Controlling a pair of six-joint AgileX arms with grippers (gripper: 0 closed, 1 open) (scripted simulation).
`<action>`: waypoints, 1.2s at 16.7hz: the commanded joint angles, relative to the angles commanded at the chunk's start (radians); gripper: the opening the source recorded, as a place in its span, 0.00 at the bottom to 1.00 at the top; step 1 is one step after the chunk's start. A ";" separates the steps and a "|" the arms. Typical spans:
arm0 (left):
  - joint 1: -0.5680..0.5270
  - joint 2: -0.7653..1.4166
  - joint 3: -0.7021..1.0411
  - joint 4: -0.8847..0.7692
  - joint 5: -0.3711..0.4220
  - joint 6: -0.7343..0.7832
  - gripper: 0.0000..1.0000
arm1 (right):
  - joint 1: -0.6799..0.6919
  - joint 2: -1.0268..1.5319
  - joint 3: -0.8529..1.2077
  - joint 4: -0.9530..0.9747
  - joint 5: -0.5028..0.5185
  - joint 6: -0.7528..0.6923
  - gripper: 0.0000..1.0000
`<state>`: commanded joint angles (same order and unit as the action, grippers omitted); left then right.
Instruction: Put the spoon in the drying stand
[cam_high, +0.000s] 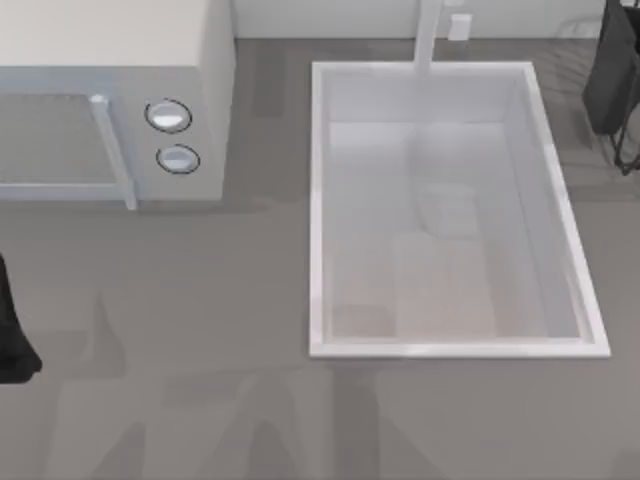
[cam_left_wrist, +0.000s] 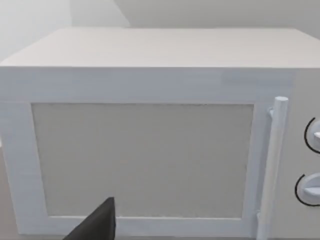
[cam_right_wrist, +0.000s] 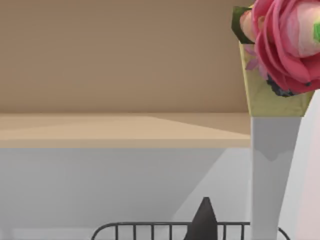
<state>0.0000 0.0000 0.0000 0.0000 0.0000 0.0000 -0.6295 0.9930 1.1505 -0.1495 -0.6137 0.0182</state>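
Note:
The spoon is out of view. Thin dark wires of the drying stand (cam_right_wrist: 150, 229) run along the lower edge of the right wrist view, with a dark tip of my right gripper (cam_right_wrist: 203, 220) just in front of them. From above, the drying stand is at the table's far right corner, and a bit of its dark wire (cam_high: 628, 158) shows. My left gripper (cam_high: 10, 345) sits parked at the left edge of the table, facing the microwave (cam_left_wrist: 145, 160).
A big white sink basin (cam_high: 318, 200) with a faucet (cam_high: 428, 35) takes up the middle right of the table. The white microwave (cam_high: 110, 100) stands at the far left. A pink flower bouquet (cam_right_wrist: 280, 45) in a grey vase (cam_right_wrist: 270, 175) rises beside the drying stand.

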 joint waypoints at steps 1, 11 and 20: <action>0.000 0.000 0.000 0.000 0.000 0.000 1.00 | 0.001 0.002 0.000 0.002 0.001 0.000 0.00; 0.000 0.000 0.000 0.000 0.000 0.000 1.00 | 0.161 0.463 -0.067 0.533 0.167 -0.001 0.00; 0.000 0.000 0.000 0.000 0.000 0.000 1.00 | 0.323 0.804 -0.172 0.973 0.337 -0.002 0.00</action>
<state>0.0000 0.0000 0.0000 0.0000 0.0000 0.0000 -0.3068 1.7970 0.9786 0.8231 -0.2772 0.0162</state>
